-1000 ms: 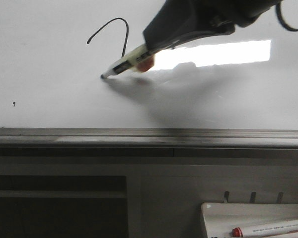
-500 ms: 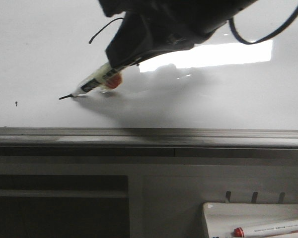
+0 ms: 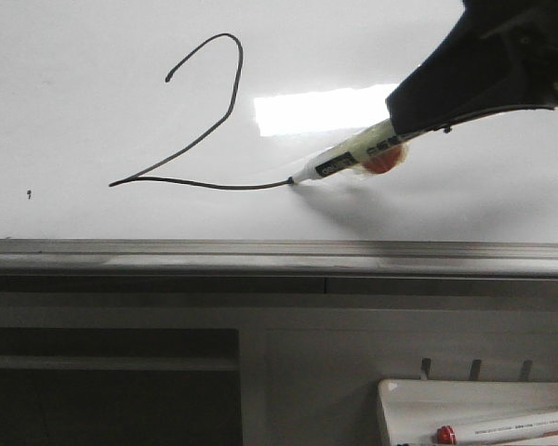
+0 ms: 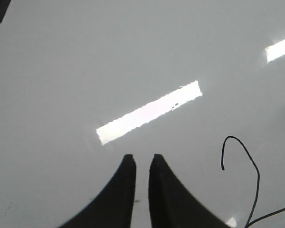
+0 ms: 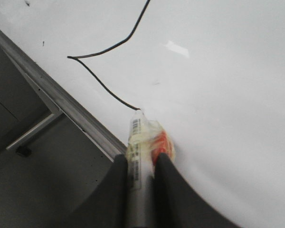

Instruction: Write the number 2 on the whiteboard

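The whiteboard (image 3: pixel 93 111) fills the upper front view, glossy white, with a grey edge rail (image 3: pixel 260 251). A black hand-drawn number 2 (image 3: pixel 221 121) is on it: hooked top, diagonal stroke and base line. My right gripper (image 3: pixel 405 130) is shut on a white marker (image 3: pixel 339 160) with an orange blob taped to it; the marker's tip touches the board at the right end of the base stroke. In the right wrist view the marker (image 5: pixel 138 142) sits between the fingers (image 5: pixel 118 175). My left gripper (image 4: pixel 141 159) hovers over bare board, jaws a narrow gap apart, empty.
A small white tray (image 3: pixel 474 413) at the lower right holds a spare red-capped marker (image 3: pixel 507 429). A tiny black speck (image 3: pixel 29 193) marks the board at the left. Dark cabinet fronts lie below the rail.
The right gripper moved the marker down-left to finish the diagonal, then right along the board, drawing the base stroke. The 2 went from a hook alone to a full figure.
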